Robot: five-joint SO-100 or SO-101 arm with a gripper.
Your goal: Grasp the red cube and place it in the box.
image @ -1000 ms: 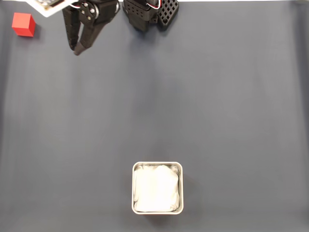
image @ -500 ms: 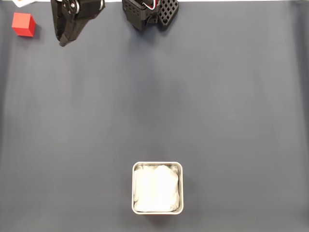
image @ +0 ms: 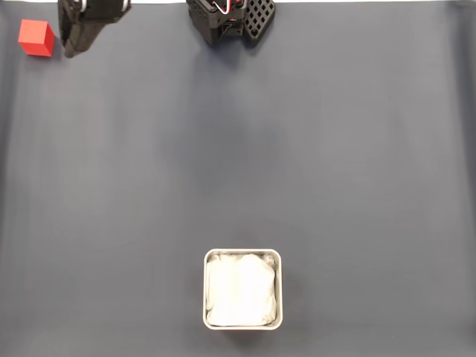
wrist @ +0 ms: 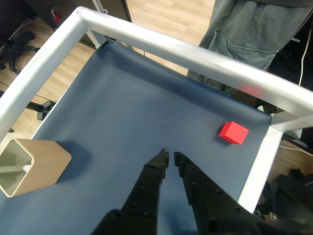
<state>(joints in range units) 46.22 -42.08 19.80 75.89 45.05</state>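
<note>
The red cube point(image: 36, 37) rests on the dark blue mat at the far top left of the fixed view; in the wrist view the red cube point(wrist: 233, 132) lies ahead and to the right of my fingertips. My gripper point(image: 69, 52) hangs just right of the cube, apart from it. In the wrist view the gripper point(wrist: 170, 155) is shut, its black fingers almost touching with nothing between them. The box point(image: 242, 290), a silvery tin with white lining, stands at the bottom centre, far from the cube. Its tan side wall shows on the box point(wrist: 34, 164) at the left of the wrist view.
The arm's black base point(image: 230, 18) sits at the top centre. An aluminium frame point(wrist: 195, 56) borders the mat. A person in grey trousers point(wrist: 249, 34) stands just beyond the frame. Open mat point(image: 245, 149) stretches between the cube and the box.
My gripper has swung leftward along the top edge, from well right of the red cube to just beside it. Cube and box have not moved.
</note>
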